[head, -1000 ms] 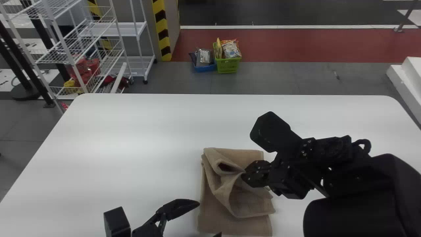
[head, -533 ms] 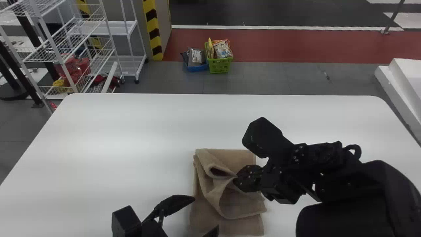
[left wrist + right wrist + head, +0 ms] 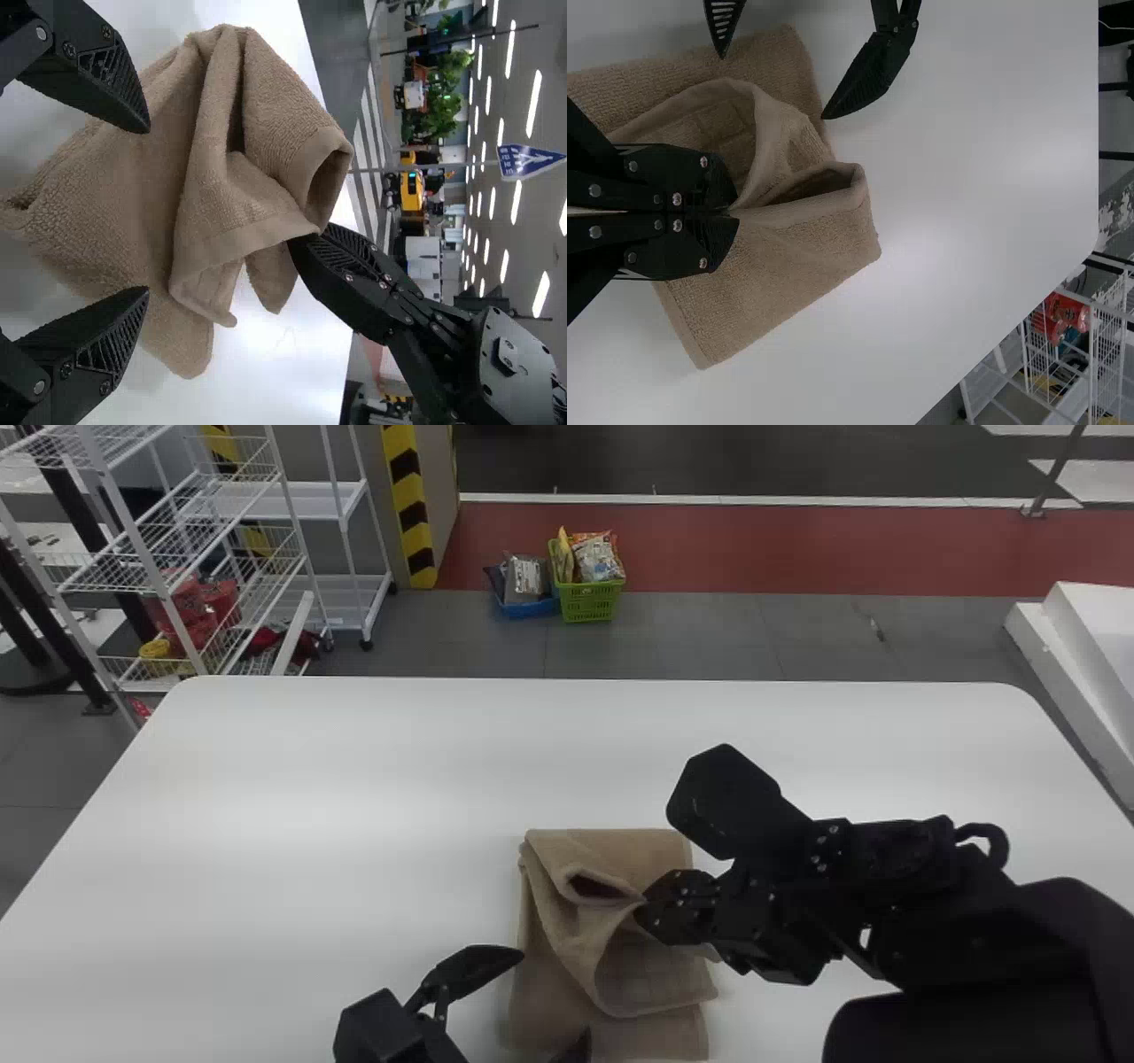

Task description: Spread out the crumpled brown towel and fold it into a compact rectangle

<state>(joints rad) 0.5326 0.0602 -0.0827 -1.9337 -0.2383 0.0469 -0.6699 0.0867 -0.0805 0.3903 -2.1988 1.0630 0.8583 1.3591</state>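
The right gripper holds a raised edge of the brown towel, which lies part folded near the table's front. In the right wrist view, the right gripper is shut on the gathered towel. At the towel's left front side stands the left gripper, its fingers wide apart. Seen from the left wrist, the left gripper is open with the towel beyond and between its fingers; the lifted fold forms a hollow loop beside the right gripper's tips.
The white table extends around the towel. Past its far edge, a green basket and a blue one stand on the floor. A white wire rack is at the back left, and a white block lies beyond the right edge.
The head view has shifted, moving the table and towel leftward in it. Relative to the towel, my left gripper has come slightly nearer, still open. My right gripper keeps its hold on the fold.
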